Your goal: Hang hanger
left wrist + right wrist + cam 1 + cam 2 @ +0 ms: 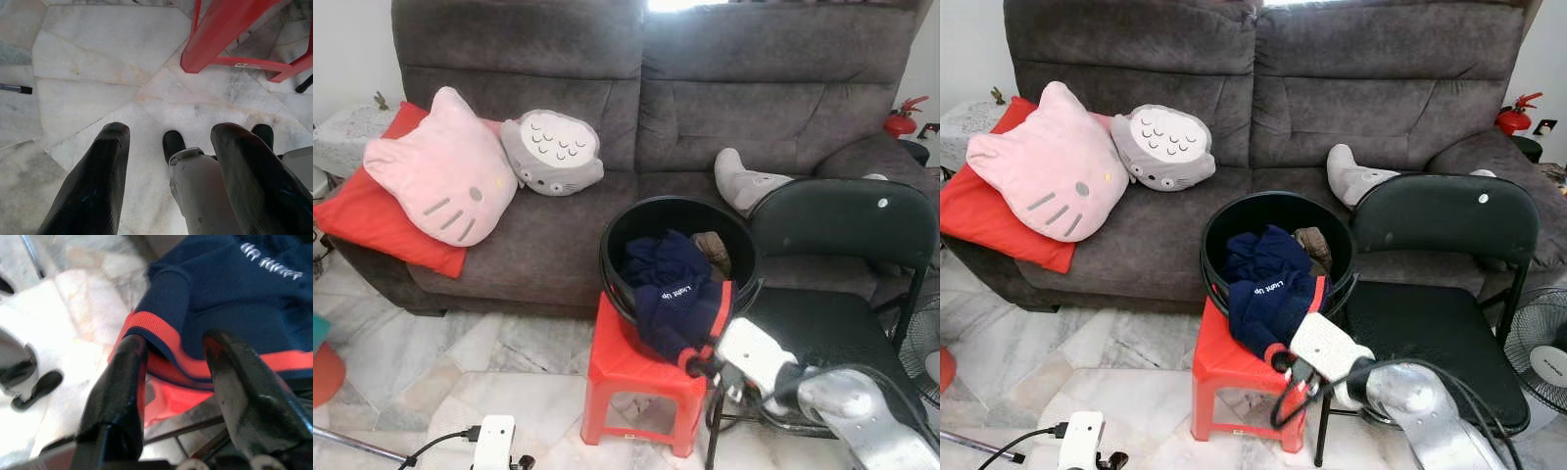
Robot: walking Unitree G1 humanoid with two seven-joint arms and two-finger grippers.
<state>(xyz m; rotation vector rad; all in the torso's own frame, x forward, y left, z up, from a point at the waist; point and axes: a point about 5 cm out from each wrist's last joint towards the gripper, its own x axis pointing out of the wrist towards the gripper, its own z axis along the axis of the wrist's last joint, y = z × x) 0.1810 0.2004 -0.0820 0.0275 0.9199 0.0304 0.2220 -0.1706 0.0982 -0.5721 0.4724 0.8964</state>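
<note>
Reaching arm: your right gripper (176, 345) is hovering at the front right corner of the red stool (617, 362), just beside the black chair (842, 220).
Right fingers: the 2 black fingers (124, 377) are standing wide apart and gripping nothing. The red-striped hem (146, 328) is lying in the gap beyond their tips.
Navy garment (675, 294): it is spilling over the front rim of the black bucket (607, 257) and drooping onto the stool's top. A brownish cloth (713, 250) is sitting behind it, against the bucket's far wall.
Hanger: I cannot tell where it is lying. My guess is that it is buried under the clothes in the bucket, so you are probably clearing the garment to reach it.
Left gripper (171, 132): it is hanging idle with its 2 fingers spread, pointing down at the marble floor (98, 73) near the stool's legs.
Grip advice: you are best aiming at the thick red band, not the loose navy cloth above it. Push the fingers on until the band is sitting deep between them, then close.
Lift advice: raise the garment straight up and clear of the rim. A sideways drag is likely to tip the bucket off the small stool.
Risk: the arm's cable (1283, 397) is dangling beside the stool's edge and could be snagging there as you lift.
</note>
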